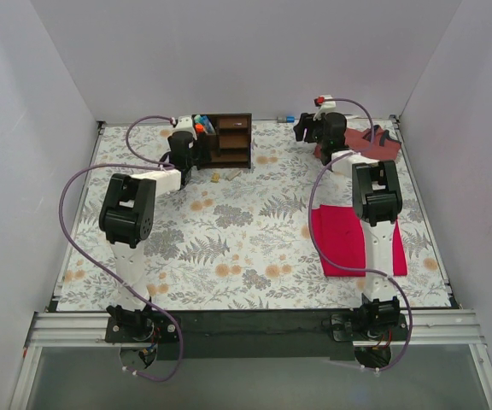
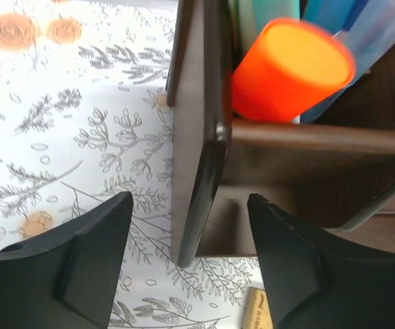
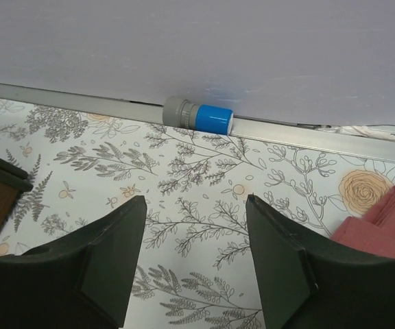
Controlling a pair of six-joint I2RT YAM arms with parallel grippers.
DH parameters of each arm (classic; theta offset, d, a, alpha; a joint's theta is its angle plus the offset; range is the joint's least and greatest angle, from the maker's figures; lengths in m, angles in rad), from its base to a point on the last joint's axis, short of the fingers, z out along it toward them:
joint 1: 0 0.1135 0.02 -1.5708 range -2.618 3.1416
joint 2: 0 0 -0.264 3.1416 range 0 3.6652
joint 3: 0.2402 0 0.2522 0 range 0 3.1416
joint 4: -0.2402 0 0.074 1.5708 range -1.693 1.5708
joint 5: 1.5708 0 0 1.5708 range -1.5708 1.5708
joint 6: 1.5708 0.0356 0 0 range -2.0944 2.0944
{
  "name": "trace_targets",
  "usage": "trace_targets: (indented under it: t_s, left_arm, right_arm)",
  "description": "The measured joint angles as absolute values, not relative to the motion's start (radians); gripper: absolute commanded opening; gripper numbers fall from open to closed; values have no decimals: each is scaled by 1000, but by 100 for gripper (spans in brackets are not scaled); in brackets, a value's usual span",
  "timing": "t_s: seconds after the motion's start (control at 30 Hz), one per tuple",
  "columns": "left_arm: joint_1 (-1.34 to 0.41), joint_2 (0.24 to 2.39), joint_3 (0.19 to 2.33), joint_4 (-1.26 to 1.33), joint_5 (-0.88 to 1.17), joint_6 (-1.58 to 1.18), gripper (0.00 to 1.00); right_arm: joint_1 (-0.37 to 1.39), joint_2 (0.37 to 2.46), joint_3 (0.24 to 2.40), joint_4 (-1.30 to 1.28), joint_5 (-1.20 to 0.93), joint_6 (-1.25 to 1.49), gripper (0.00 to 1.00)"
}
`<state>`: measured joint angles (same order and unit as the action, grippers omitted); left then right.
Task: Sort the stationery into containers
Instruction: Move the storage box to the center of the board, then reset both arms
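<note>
Standing at the back of the table (image 1: 254,256), just left of centre, the one dark brown organiser (image 1: 231,141) has its markers upright in its left compartment; at least three can be counted, one orange-capped marker (image 2: 290,68), one teal marker (image 2: 269,7) and one blue marker (image 2: 334,20); a tan eraser (image 1: 215,178) lies on the floral surface just in front of the organiser, and a paler speck beside it is too small to name; the single blue-grey cylinder (image 3: 197,115) lies on its side against the rail at the back wall, well apart from the organiser.

The left arm is stretched forward, elbow high, its wrist tipped down at the organiser's left side; the left gripper (image 2: 189,202) is spread wide with nothing between its fingers, which in the wrist view fall either side of the organiser's side wall.

The right arm reaches toward the far edge; the right gripper (image 3: 196,202) gapes wide and empty, aimed toward the cylinder but short of it; one reddish-brown bag (image 1: 374,141) sits beside it, and one flat red cloth (image 1: 344,239) lies beside that arm.
</note>
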<state>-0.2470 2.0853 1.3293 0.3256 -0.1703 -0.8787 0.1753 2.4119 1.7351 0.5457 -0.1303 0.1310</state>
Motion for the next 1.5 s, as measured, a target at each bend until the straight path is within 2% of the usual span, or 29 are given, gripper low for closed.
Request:
trace_targets:
  t_s: [0.07,0.1,0.27,0.53,0.67,0.77,0.93,1.07,1.23,1.5]
  left_arm:
    - [-252,2085,1316,331,-170,-878,76]
    - [-253,2085,1311,332,-170,-878,77]
    - [-256,2021,1250,320,-170,-854,78]
    - [-236,1627,1076,296,-80,-791,78]
    - [-218,1439,959,262,-11,-759,78]
    - [-189,1352,861,193,20,-754,79]
    - [-91,1269,679,96,34,-747,79]
    - [-77,1210,596,52,46,-723,79]
    - [-79,1178,574,60,61,-701,79]
    - [-79,1172,532,56,55,-669,79]
  right_arm:
    - [175,2379,1692,549,-139,124,96]
    - [175,2357,1660,548,-144,113,98]
    - [175,2192,1464,540,-157,52,98]
    - [173,1895,1320,343,-100,-39,98]
    - [176,1787,1312,168,22,-65,98]
    - [178,1673,1195,84,157,-83,98]
    - [178,1472,976,-37,300,-109,98]
    - [178,1338,855,-98,351,-130,98]
    - [179,1264,802,-139,361,-142,98]
    - [179,1262,801,-159,348,-150,98]
